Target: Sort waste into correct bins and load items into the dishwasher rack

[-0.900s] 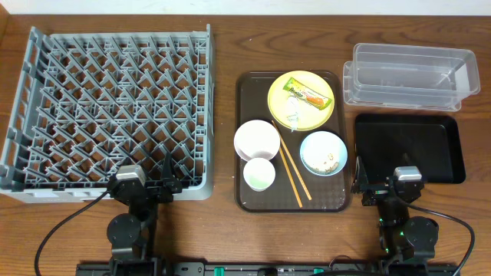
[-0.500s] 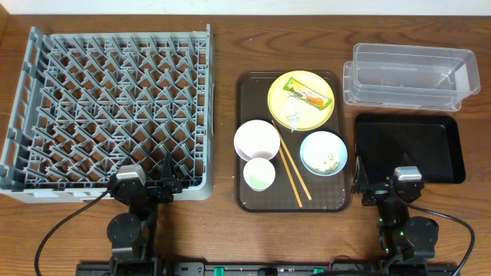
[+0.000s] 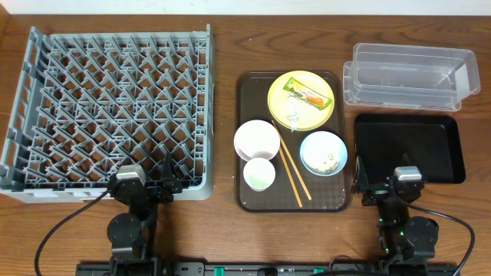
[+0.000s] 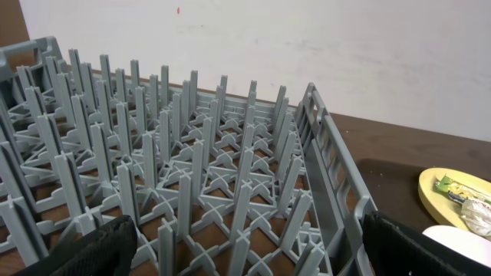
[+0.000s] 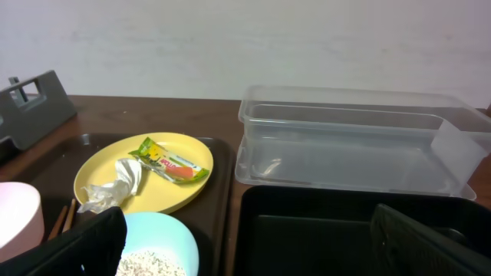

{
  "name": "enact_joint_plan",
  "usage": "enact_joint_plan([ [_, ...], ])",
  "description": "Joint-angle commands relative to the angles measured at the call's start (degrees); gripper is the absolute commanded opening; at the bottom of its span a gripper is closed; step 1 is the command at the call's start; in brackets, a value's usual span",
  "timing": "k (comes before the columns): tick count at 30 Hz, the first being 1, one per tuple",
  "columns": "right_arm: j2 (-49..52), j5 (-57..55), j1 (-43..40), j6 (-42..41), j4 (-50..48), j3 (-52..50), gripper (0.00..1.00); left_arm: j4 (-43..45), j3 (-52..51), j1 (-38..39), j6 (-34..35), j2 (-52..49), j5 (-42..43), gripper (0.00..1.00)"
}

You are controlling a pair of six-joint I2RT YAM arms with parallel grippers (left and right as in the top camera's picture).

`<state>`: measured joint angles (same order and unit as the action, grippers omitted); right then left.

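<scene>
Yellow-green snack wrapper (image 3: 308, 96) and crumpled white tissue (image 3: 290, 115) lie on the round yellow plate (image 3: 321, 115), at the far end of the brown serving tray (image 3: 247, 86) (white rice scraps (image 3: 328, 159) sit in the light blue bowl (image 3: 311, 142)). The left gripper (image 3: 147, 184) and the right gripper (image 3: 381, 184) are both spread wide, holding nothing.

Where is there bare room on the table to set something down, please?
Bare wood: the strip between rack and brown tray, and in front of that tray. The black tray is bare too. The brown tray is crowded.
</scene>
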<state>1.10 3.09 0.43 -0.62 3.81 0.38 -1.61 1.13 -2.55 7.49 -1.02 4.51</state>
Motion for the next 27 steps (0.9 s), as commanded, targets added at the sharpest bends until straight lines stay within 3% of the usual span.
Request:
enact_joint_plan([
  [1,-0.07,0.20,-0.44,-0.61,0.24,-0.07,0.99,-1.99,-0.90,0.11,0.09,-0.13,0.81,0.95],
  [20,0.96,3.13,-0.42,-0.61,0.22,0.55,0.99,-1.99,-0.90,0.11,0.09,-0.33,0.83,0.95],
  [27,7.19,2.93,-0.42,-0.59,0.31,5.16,0.99,-1.99,-0.90,0.11,0.11,-0.33,0.81,0.95],
])
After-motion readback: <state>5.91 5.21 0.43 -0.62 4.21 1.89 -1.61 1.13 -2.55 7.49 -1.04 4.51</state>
